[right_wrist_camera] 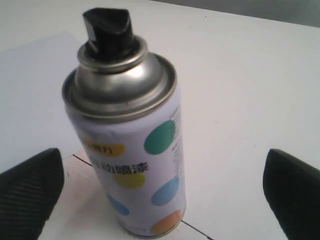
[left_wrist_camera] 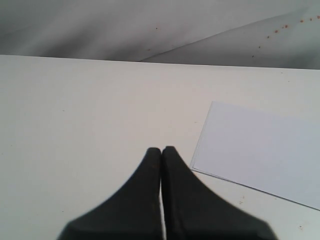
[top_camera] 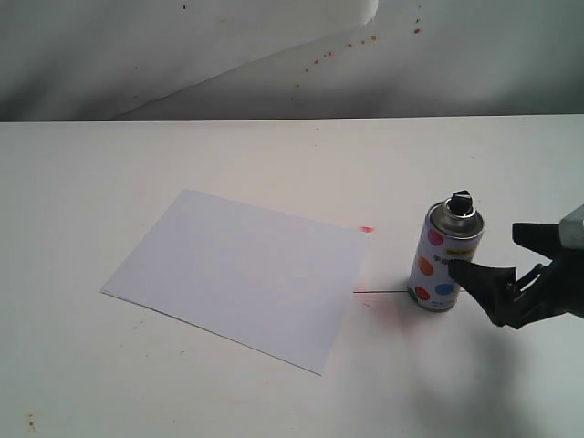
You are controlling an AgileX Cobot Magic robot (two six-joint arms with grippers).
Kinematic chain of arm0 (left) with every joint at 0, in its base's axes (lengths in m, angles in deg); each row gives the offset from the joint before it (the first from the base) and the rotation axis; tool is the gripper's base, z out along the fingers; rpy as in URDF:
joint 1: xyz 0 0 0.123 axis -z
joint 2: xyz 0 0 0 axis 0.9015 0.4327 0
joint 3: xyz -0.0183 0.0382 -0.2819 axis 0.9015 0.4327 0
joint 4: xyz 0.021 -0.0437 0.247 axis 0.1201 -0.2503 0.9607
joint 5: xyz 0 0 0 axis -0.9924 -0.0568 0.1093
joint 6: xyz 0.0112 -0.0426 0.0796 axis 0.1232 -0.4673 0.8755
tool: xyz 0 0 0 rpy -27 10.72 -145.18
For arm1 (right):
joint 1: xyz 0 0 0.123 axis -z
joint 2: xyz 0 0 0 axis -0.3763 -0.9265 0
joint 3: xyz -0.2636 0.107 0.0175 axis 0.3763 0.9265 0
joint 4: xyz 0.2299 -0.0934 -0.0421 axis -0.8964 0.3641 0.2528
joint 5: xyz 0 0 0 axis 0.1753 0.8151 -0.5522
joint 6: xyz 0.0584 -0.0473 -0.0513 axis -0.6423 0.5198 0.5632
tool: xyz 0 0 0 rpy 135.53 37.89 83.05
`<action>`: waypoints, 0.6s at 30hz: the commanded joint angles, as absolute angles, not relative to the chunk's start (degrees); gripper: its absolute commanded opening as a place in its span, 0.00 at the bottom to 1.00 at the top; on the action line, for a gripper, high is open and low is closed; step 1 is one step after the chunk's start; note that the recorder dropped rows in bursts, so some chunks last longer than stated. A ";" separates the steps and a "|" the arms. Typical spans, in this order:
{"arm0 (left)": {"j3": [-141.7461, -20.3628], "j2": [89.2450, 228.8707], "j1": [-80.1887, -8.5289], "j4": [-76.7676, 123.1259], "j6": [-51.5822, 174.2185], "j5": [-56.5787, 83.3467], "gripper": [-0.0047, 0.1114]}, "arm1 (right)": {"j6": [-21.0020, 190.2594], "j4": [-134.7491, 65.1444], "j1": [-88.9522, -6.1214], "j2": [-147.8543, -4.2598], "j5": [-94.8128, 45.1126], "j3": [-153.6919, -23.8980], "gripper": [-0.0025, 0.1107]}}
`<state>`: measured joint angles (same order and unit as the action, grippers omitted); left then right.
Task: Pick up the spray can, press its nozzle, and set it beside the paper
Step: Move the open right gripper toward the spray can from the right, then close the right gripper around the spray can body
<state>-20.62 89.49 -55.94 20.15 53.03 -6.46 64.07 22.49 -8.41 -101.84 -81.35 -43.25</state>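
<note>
Right hand (top_camera: 484, 248) wide open, holds nothing. Its two black fingers (right_wrist_camera: 30, 195) sit either side of the spray can (top_camera: 444, 260), with clear gaps in the wrist view, so no contact. The hand comes in low from the right edge of the worktop (top_camera: 91, 182).

Can is upright on the worktop, on the right part, about midway between the far and near edges. Black nozzle (top_camera: 460, 202) on top of the silver dome, nothing on it. White body with coloured dots and a yellow label strip.

Paper (top_camera: 237, 274) lies flat in the middle of the worktop, turned at an angle. Its right side is near the can but apart. A thin dark line (top_camera: 379, 292) runs from the paper's edge to the can's base. Small red mark (top_camera: 366, 229) at the paper's far right corner, faint pink smear (top_camera: 383, 312) just beside the line.

Left hand (left_wrist_camera: 161, 150) fully closed, tips pressed together, empty, well above bare worktop. A corner of the paper is near it.
</note>
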 commanded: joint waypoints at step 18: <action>-20.36 89.25 -56.11 19.68 53.09 -6.17 0.04 | 62.27 38.02 -7.93 -113.34 -87.24 -54.61 0.95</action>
<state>-20.62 89.49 -55.94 20.15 53.03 -6.46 62.70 37.52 -8.41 -112.79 -86.61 -53.02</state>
